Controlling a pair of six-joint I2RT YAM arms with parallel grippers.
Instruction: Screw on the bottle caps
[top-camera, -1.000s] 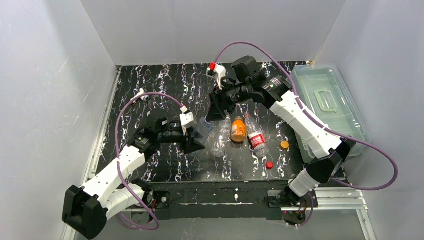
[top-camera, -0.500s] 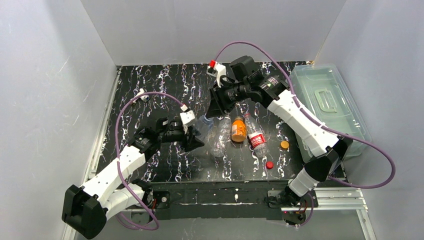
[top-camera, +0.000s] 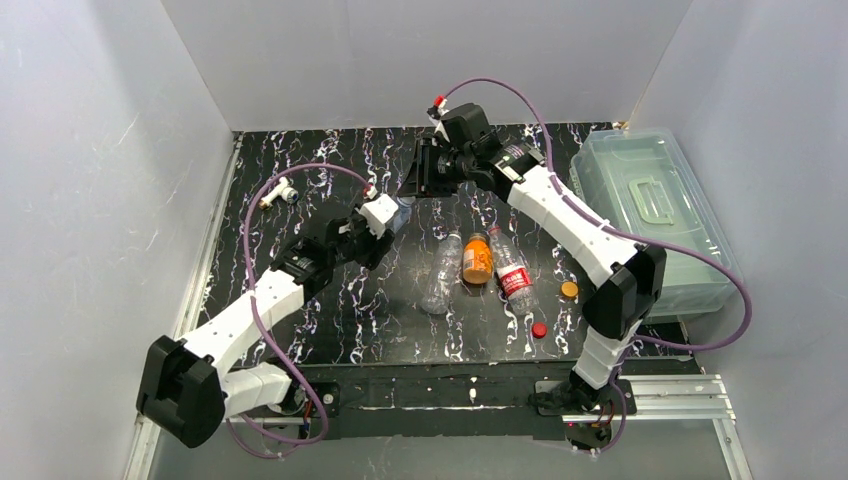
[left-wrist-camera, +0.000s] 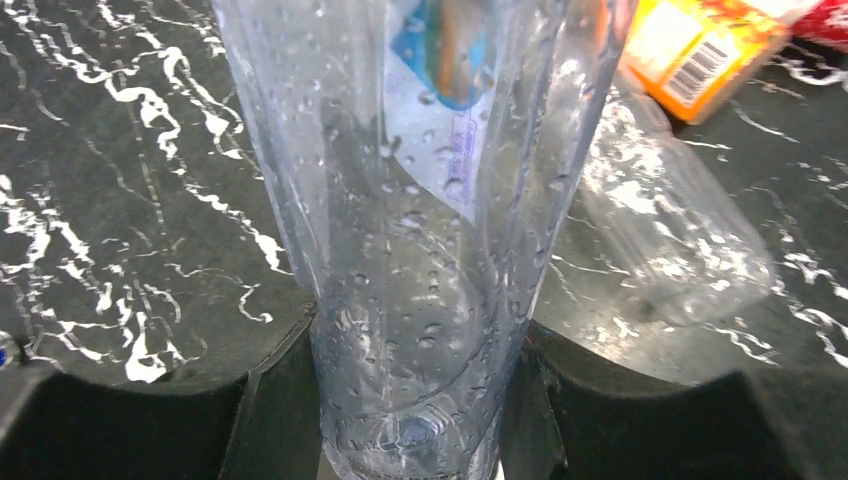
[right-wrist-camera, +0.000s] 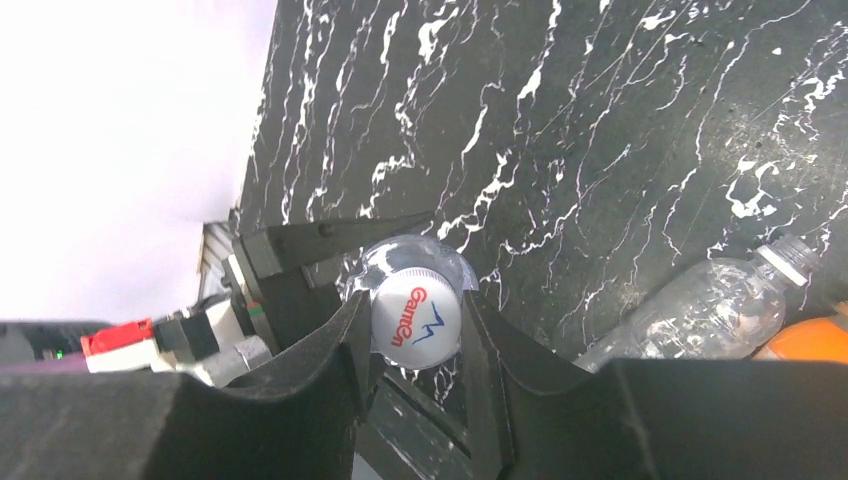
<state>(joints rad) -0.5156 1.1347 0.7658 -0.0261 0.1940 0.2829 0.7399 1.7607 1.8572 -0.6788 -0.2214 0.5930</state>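
My left gripper (left-wrist-camera: 415, 400) is shut on the base of a clear wet bottle (left-wrist-camera: 420, 230), which points toward the camera. From above, that bottle (top-camera: 400, 207) pokes out past the left gripper (top-camera: 386, 216) toward the right gripper (top-camera: 417, 183). In the right wrist view a white bottle cap (right-wrist-camera: 416, 315) with red lettering sits on the bottle's mouth, and my right gripper (right-wrist-camera: 416, 325) is shut on it, one finger on each side. A red cap (top-camera: 539, 329) and an orange-yellow cap (top-camera: 569, 289) lie loose at the front right.
Three bottles lie mid-table: a clear one (top-camera: 441, 272), an orange one (top-camera: 477, 258) and a red-labelled one (top-camera: 512, 272). A lidded clear bin (top-camera: 655, 205) stands at the right edge. A white-and-brass fitting (top-camera: 277, 193) lies at the back left.
The left arm has carried the bottle toward the back. The right arm has swung back with it, and its jaws have closed in on the white cap.
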